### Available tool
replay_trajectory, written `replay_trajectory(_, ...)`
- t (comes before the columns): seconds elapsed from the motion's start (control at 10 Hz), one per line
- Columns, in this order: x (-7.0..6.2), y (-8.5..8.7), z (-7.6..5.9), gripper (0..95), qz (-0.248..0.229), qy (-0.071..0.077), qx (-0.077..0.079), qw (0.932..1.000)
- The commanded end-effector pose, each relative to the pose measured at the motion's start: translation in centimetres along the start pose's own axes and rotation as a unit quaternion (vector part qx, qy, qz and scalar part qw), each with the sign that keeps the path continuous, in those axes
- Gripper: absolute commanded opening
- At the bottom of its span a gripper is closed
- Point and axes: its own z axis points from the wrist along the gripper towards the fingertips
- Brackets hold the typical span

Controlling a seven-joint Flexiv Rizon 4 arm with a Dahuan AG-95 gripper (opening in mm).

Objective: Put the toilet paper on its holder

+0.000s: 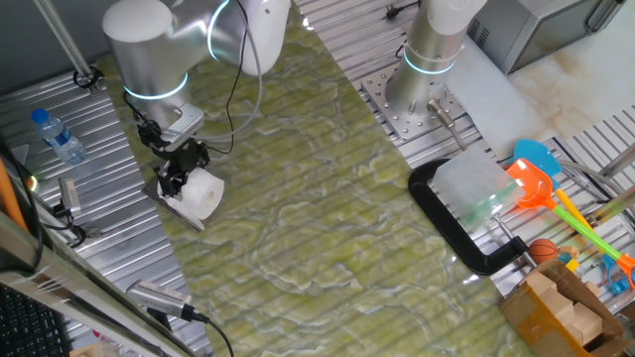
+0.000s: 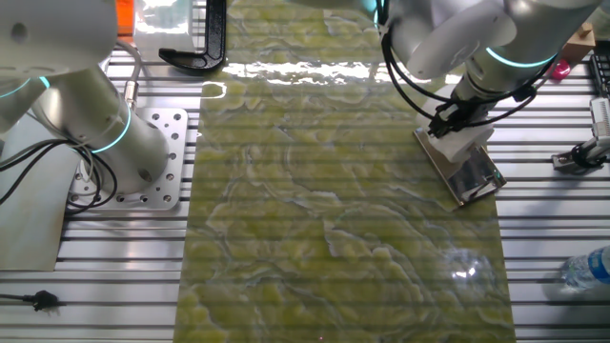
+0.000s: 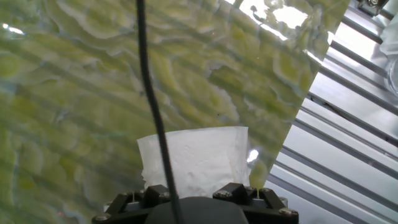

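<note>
The white embossed toilet paper (image 1: 205, 192) sits between my gripper's fingers at the left edge of the green mat. My gripper (image 1: 182, 176) is shut on it from above. The holder (image 1: 182, 209) is a dark plate lying right under the roll; its rod is hidden. In the other fixed view the roll (image 2: 466, 143) is held just above the shiny silver plate (image 2: 475, 178), under the gripper (image 2: 453, 124). In the hand view the roll (image 3: 196, 155) fills the space in front of the gripper (image 3: 194, 186); the holder is hidden there.
A clear water bottle (image 1: 58, 136) lies on the slatted table left of the gripper. A black C-shaped clamp (image 1: 451, 223) and coloured toys (image 1: 541, 178) are at the right. A second arm's base (image 1: 432, 69) stands at the back. A black cable (image 3: 149, 93) crosses the hand view.
</note>
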Motion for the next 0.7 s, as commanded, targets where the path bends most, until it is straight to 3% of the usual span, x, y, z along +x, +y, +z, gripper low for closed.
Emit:
replay_trajectory(0.1, 0.07, -0.07, -0.01, 0.0, 0.002, 0.000, 0.000, 1.0000)
replay_trajectory(0.3, 0.07, -0.09, -0.03, 0.0, -0.013, 0.005, 0.007, 0.9999)
replay_trajectory(0.5, 0.08, -0.10, 0.01, 0.0, -0.010, -0.004, 0.016, 0.9998)
replay_trajectory(0.7, 0.08, -0.10, 0.06, 0.0, -0.011, -0.004, 0.020, 0.9997)
